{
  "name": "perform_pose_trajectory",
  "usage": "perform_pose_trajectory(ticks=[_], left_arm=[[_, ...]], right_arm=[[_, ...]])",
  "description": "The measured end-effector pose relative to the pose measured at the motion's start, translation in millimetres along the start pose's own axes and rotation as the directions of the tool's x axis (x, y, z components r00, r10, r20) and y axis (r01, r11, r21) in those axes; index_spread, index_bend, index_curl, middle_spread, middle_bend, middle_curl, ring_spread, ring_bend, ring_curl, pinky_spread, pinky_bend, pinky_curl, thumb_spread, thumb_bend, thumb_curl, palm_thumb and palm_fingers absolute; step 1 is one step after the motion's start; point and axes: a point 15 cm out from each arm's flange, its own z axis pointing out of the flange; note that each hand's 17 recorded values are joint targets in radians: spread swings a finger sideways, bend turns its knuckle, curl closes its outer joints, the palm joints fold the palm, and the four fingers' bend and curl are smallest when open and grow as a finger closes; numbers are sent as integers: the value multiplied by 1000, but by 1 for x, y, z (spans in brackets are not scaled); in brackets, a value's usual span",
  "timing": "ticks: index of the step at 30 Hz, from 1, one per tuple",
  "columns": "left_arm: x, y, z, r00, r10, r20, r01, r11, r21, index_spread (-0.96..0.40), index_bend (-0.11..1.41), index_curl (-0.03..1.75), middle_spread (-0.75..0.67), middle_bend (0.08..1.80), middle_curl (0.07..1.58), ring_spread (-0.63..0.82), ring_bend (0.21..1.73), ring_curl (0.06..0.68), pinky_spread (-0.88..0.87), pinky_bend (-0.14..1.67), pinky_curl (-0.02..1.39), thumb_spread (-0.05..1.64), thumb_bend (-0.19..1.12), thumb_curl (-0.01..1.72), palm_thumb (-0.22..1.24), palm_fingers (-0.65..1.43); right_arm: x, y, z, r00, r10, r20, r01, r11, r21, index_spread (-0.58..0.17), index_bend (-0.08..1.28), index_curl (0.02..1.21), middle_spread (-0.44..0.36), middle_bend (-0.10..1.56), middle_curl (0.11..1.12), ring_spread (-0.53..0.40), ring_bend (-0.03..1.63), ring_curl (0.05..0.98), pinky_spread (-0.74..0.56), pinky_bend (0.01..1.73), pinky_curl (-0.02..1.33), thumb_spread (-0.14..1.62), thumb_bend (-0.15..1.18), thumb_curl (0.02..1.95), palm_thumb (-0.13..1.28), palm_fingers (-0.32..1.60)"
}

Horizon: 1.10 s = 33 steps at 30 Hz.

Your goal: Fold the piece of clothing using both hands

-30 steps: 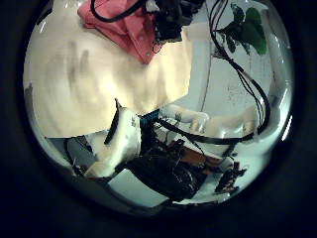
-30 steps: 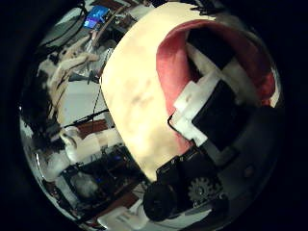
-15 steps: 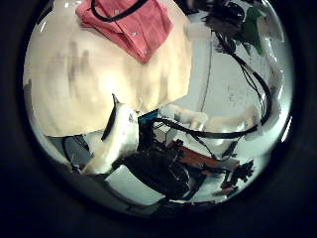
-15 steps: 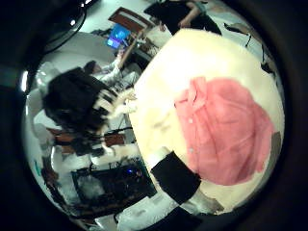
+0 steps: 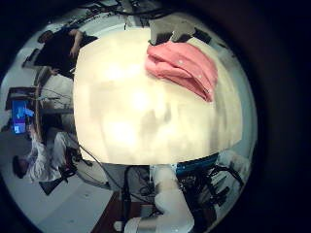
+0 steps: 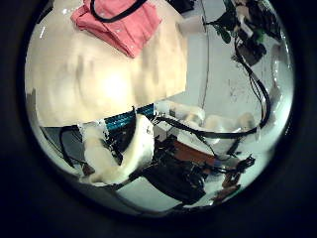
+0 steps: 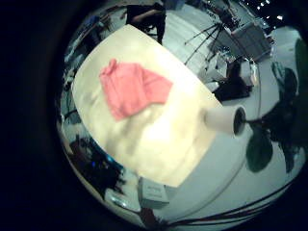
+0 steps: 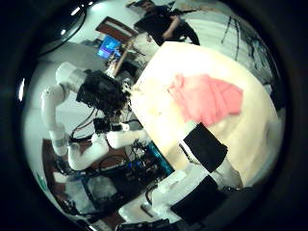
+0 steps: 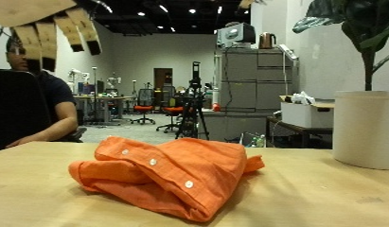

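An orange button shirt [image 9: 169, 173] lies folded in a heap on the wooden table [image 9: 43, 199]. A hand [image 9: 49, 28] hangs high above the table, away from the shirt, fingers straight and holding nothing. The left little finger side palm view shows the shirt [image 5: 183, 66] far off near the table's edge. It also shows in the left thumb side palm view [image 6: 114, 25]. The right little finger side palm view shows the shirt [image 7: 133, 89] well below. In the right thumb side palm view the left hand [image 8: 101, 94] hovers beside the table, away from the shirt [image 8: 207, 96].
A white pot [image 9: 365, 128] with a green plant [image 9: 358, 24] stands on the table behind the shirt. It also shows in the right little finger side palm view [image 7: 226, 119]. The table edge [image 5: 146, 160] is near the left arm's side.
The right hand has let go of the shirt and risen far above the table. The left hand has drawn back a little. The shirt lies still, folded.
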Motion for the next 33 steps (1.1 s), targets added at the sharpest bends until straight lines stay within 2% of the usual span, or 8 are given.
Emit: perform_pose_trajectory(ticks=[2, 6, 12, 17, 21, 26, 30, 33], left_arm=[[9, 2, -7, 1000, 4, 6, -4, 1000, 0, 173, 175, 314, 373, 195, 313, 590, 357, 220, 526, 217, 315, 1253, -16, 286, 350, 75], [22, 4, -15, 1000, -27, -3, 27, 1000, 16, 164, 175, 319, 367, 192, 312, 584, 352, 220, 526, 210, 315, 1254, -13, 289, 353, 79], [9, -5, -14, 996, -87, -34, 90, 993, 73, 151, 168, 317, 355, 194, 312, 579, 351, 221, 522, 206, 317, 1253, -12, 291, 358, 77], [-5, -10, -2, 991, -127, -34, 130, 986, 100, 136, 165, 316, 310, 223, 323, 569, 346, 218, 515, 193, 312, 1239, -11, 298, 375, 112], [-7, -14, 8, 990, -137, -41, 141, 984, 106, 116, 170, 317, 268, 239, 334, 556, 346, 220, 509, 191, 308, 1215, -7, 312, 421, 135], [-14, -19, 15, 985, -163, -52, 168, 979, 116, 97, 174, 322, 234, 257, 342, 535, 342, 220, 496, 186, 300, 1185, -14, 326, 455, 163], [-25, -17, 18, 979, -191, -68, 198, 973, 117, 84, 178, 328, 202, 278, 350, 525, 332, 217, 488, 183, 292, 1170, -15, 337, 479, 180], [-21, -17, 15, 974, -197, -113, 210, 970, 125, 77, 185, 334, 200, 275, 351, 523, 328, 216, 484, 181, 287, 1165, -17, 339, 483, 185]], right_arm=[[-5, 34, 6, 997, 73, 6, -72, 991, -109, -435, 328, 406, -6, 321, 352, 158, 322, 236, 340, 386, 246, 1408, 1, 344, 624, 13], [-18, 96, 26, 982, 188, 0, -181, 944, -275, -411, 272, 384, 25, 271, 336, 193, 270, 221, 332, 355, 249, 1427, -16, 307, 574, -16], [5, 136, 88, 922, 387, -26, -378, 882, -282, -401, 228, 366, 44, 224, 327, 214, 215, 212, 328, 303, 255, 1435, -10, 272, 539, 40], [26, 161, 85, 875, 483, -15, -475, 855, -210, -400, 207, 362, 42, 205, 327, 217, 184, 209, 327, 260, 262, 1427, -10, 252, 526, 75], [32, 165, 80, 873, 487, -12, -481, 859, -175, -399, 194, 360, 40, 196, 329, 218, 177, 203, 322, 239, 271, 1420, -9, 240, 519, 85], [26, 140, 83, 906, 422, -20, -421, 899, -123, -397, 196, 360, 40, 195, 329, 217, 175, 195, 320, 216, 279, 1420, -11, 227, 506, 99], [15, 148, 119, 923, 384, 1, -375, 902, -216, -391, 191, 359, 45, 197, 330, 218, 176, 189, 319, 201, 285, 1413, -12, 217, 488, 109], [13, 147, 123, 926, 376, 19, -364, 907, -211, -392, 198, 360, 47, 195, 331, 218, 175, 185, 319, 191, 286, 1412, -9, 212, 484, 118]])
